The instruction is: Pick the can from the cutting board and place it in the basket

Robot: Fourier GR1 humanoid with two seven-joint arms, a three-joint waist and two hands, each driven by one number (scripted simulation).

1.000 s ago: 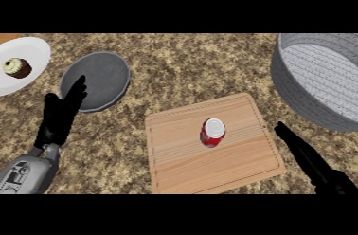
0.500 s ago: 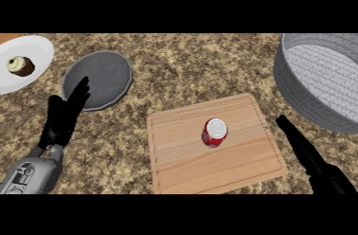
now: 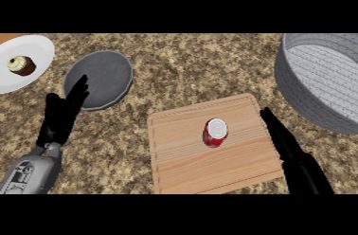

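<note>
On the speckled brown stone counter (image 3: 189, 68) lies a rectangular pale wooden cutting board (image 3: 210, 160) with visible grain. Near the board's middle stands the can (image 3: 215, 133), red-sided with a round silver-white top. Beyond the board's right corner sits a round grey woven basket (image 3: 318, 89). Left of the board lie a flat grey plate (image 3: 98, 80) and a white plate (image 3: 21, 63) carrying a small cupcake (image 3: 21, 65). Right hand (image 3: 280, 132), fingers straight, lies along the board's right edge, apart from the can, holding nothing. Left hand (image 3: 61, 114) rests open, left of the board.
</note>
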